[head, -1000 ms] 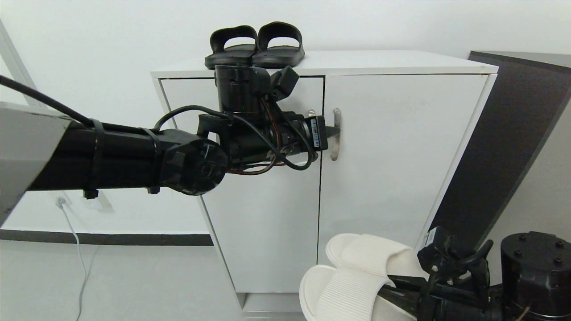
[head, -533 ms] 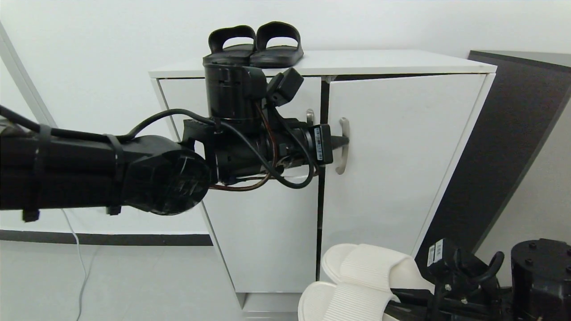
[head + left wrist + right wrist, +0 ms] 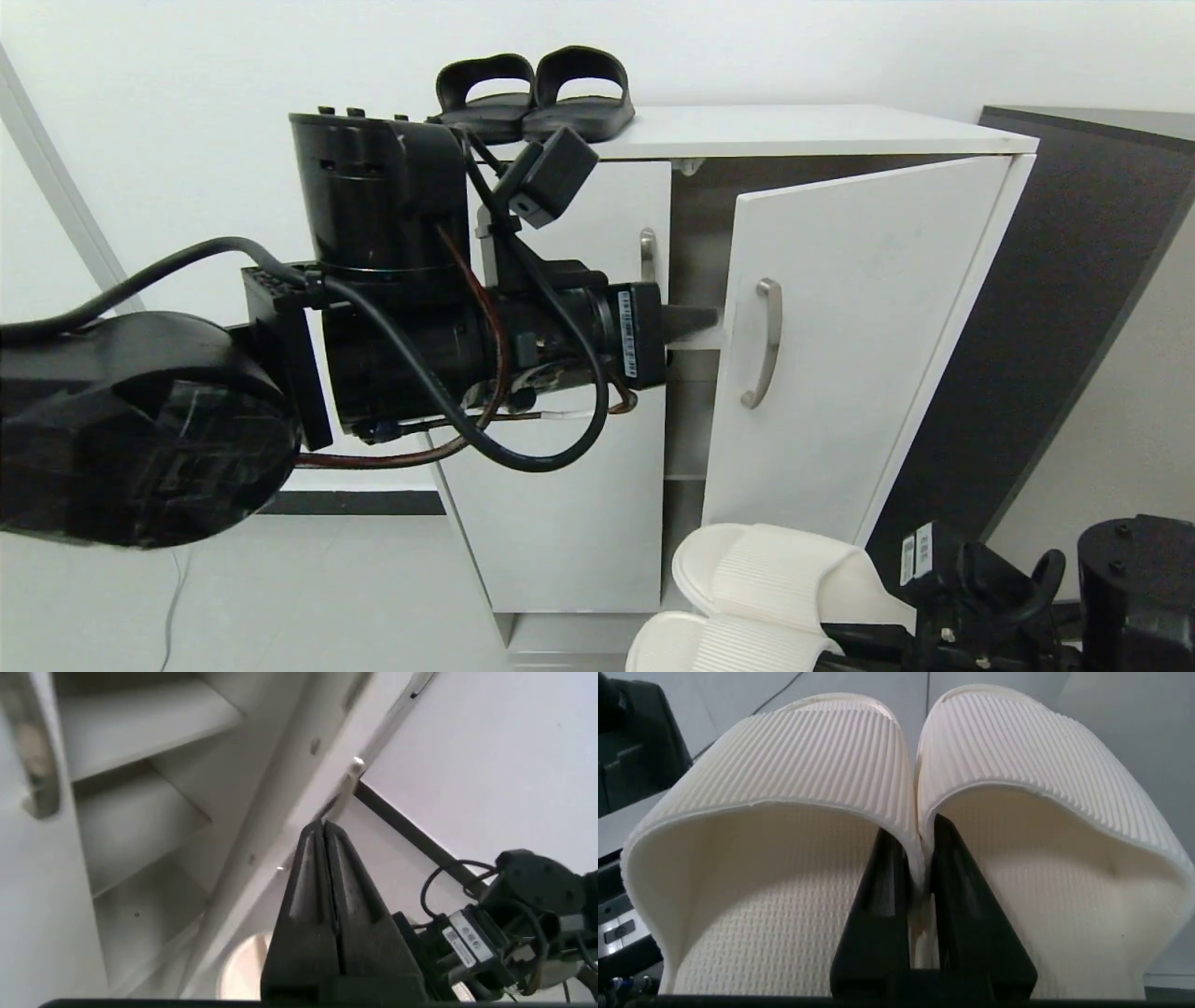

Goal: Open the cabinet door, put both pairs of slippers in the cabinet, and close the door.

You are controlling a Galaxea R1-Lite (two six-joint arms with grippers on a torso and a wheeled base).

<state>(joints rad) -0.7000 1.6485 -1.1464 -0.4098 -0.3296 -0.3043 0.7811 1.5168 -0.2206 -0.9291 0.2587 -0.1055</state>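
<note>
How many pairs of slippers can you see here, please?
2. The black pair sits on the cabinet top; the white pair is clamped in the right hand, low in front of the open door. Others could be hidden inside.

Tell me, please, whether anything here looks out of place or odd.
Only the black slippers, sitting on top of the cabinet rather than inside. The right door is partly open, as the task needs; nothing looks damaged or spilled.
</note>
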